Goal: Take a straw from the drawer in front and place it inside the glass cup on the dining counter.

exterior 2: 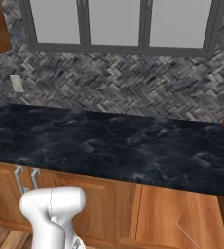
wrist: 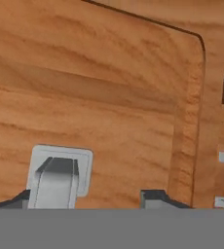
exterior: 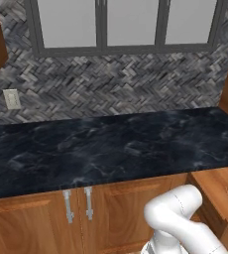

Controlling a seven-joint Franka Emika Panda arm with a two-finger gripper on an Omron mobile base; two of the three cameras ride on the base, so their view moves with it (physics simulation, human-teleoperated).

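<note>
**At the drawer handle, straw not yet in hand**

The broad black bench (exterior: pixel 111 144) ran across both base views under a grey herringbone wall (exterior: pixel 126 84). Below it sat wooden cabinet doors (exterior: pixel 36 223) with upright silver bars. The white arm (exterior: pixel 178 213) bent down low in front of these.

To the right of the doors, the orange-brown drawer (exterior: pixel 220 186) appeared to jut out from the cabinet line, so we judged it to be open. On its wood in the right base view lay a thin pale line. We took this for the straw (exterior 2: pixel 187 235), inside the drawer, though it was too faint for us to be sure.

The hand view looked close onto a wooden front panel with a small silver handle (wrist: pixel 60 172). The fingers (wrist: pixel 155 197) stood spread, one tip against the handle's side and the other well clear of it. They pinched nothing.

We judged the step to be the drawer work, with the pick-up not yet begun. The next move called for pulling the drawer further open by its handle. Then the hand would need to come down squarely over the straw, and closing on so thin a thing would leave little margin.
</note>
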